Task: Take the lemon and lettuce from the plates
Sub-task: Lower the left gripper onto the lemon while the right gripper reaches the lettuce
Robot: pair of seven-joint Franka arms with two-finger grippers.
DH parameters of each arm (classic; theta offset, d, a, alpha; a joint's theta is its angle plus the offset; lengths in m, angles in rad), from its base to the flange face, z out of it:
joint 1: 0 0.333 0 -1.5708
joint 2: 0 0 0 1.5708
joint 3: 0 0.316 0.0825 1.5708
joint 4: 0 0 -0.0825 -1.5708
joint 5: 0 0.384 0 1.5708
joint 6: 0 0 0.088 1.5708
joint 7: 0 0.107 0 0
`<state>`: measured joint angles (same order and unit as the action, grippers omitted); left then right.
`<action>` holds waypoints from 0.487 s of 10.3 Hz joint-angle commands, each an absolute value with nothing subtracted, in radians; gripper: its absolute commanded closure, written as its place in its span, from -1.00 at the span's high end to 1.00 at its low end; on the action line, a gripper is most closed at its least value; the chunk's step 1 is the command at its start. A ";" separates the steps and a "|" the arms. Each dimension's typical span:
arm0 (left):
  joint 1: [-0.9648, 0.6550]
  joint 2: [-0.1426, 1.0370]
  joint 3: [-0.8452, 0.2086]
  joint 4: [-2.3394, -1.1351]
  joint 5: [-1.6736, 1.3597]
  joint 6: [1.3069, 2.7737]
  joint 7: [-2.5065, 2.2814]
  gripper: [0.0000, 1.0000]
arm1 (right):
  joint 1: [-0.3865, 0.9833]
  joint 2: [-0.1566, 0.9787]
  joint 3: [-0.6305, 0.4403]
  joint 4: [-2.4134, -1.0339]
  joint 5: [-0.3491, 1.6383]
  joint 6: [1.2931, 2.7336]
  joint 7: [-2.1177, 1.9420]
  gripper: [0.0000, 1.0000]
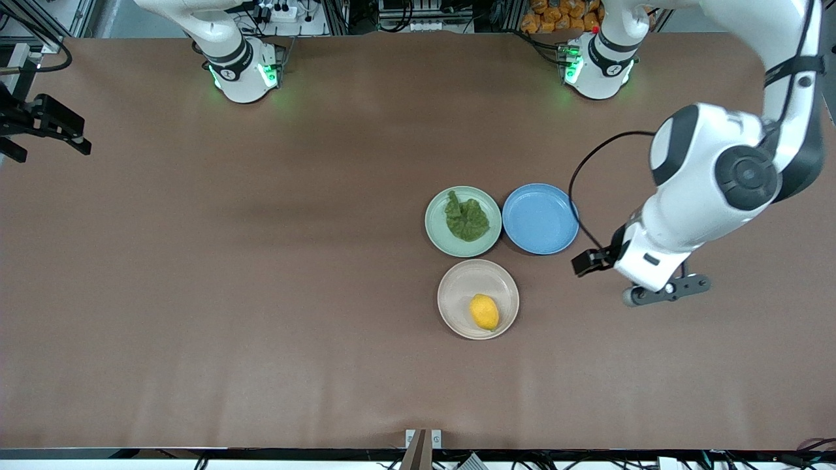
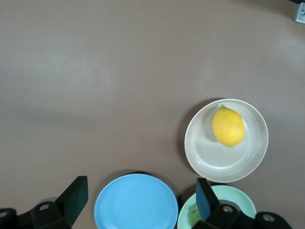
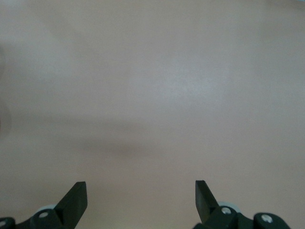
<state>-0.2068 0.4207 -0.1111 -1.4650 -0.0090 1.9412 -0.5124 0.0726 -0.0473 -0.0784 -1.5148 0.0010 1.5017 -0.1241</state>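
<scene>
Resting on plates: lemon [image 1: 484, 311] on beige [image 1: 457, 287], lettuce [image 1: 466, 219] on green [image 1: 436, 225]

Matt, smooth brown table covering [image 1: 261, 294] with faint creases, glossy beige-cream round plate [image 2: 209, 157] catching light, smooth satin pale green plate [image 1: 436, 225], smooth blue plate [image 2: 136, 202], dimpled bright yellow lemon [image 2: 228, 126], wrinkly, ruffled dark green lettuce leaf [image 1: 466, 219], matt black gripper fingers [image 3: 76, 200].

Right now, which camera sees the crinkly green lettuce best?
The front view: the lettuce lies whole on the pale green plate. The left wrist view catches only a sliver of it beside a finger of the left gripper. The right wrist view shows only bare table.
</scene>
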 commanded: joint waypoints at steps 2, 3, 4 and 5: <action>-0.273 0.567 -0.104 -1.373 -0.031 2.035 -0.624 1.00 | 0.125 -0.052 -0.075 -1.532 0.000 1.516 -0.057 1.00; -0.300 0.607 -0.101 -1.358 -0.029 2.067 -0.656 1.00 | 0.161 -0.052 -0.075 -1.534 0.000 1.516 0.006 1.00; -0.320 0.636 -0.100 -1.358 -0.029 2.121 -0.682 1.00 | 0.210 -0.042 -0.075 -1.532 0.000 1.516 0.068 1.00; -0.342 0.668 -0.097 -1.358 -0.028 2.178 -0.699 1.00 | 0.291 -0.028 -0.075 -1.531 0.000 1.516 0.166 1.00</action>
<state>-0.3115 0.6134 -0.1119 -1.4054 -0.0095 2.1367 -0.6696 0.2062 -0.0386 -0.0732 -1.5232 0.0043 1.5056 0.0581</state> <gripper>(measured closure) 0.000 0.000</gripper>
